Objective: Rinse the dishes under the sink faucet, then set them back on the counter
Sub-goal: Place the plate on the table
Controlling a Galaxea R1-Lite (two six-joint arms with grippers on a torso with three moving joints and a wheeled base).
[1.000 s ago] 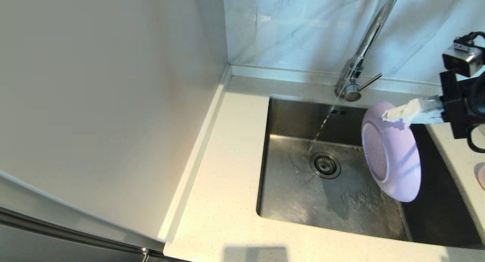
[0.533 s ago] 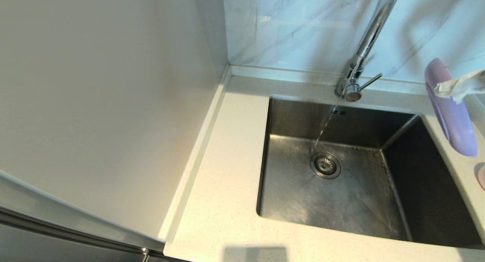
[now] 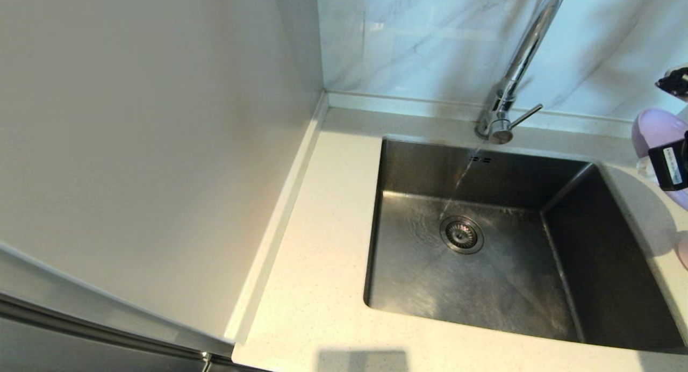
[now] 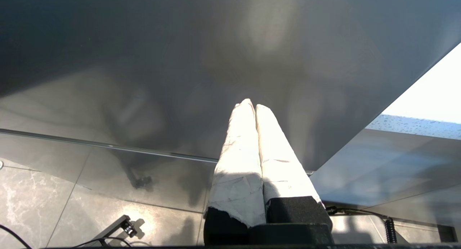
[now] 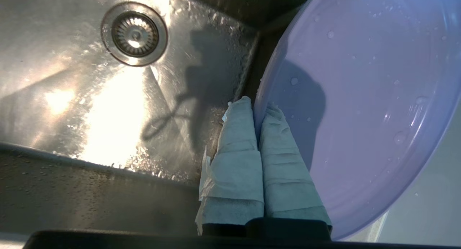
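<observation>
My right gripper [image 5: 257, 107] is shut on the rim of the wet lilac plate [image 5: 360, 98], one wrapped finger on each side of it. In the head view only part of the plate [image 3: 653, 133] shows at the far right edge. It hangs over the counter [image 3: 637, 200] beside the sink, behind a black part of the right arm [image 3: 669, 167]. A sliver of the pink bowl [image 3: 683, 252] stands on the counter below it. Water runs thinly from the chrome faucet [image 3: 516, 65]. My left gripper [image 4: 251, 105] is shut on nothing, parked low, out of the head view.
The steel sink basin [image 3: 408, 286] with its drain [image 3: 461, 234] lies in the middle, wet. The cream counter continues on the left [image 3: 322, 243] up to a white side wall [image 3: 134, 146]. A marbled backsplash [image 3: 419, 38] stands behind the faucet.
The right gripper has carried the plate from over the sink rightward and upward to over the right-hand counter, where it now shows only at the frame edge. The water still runs.
</observation>
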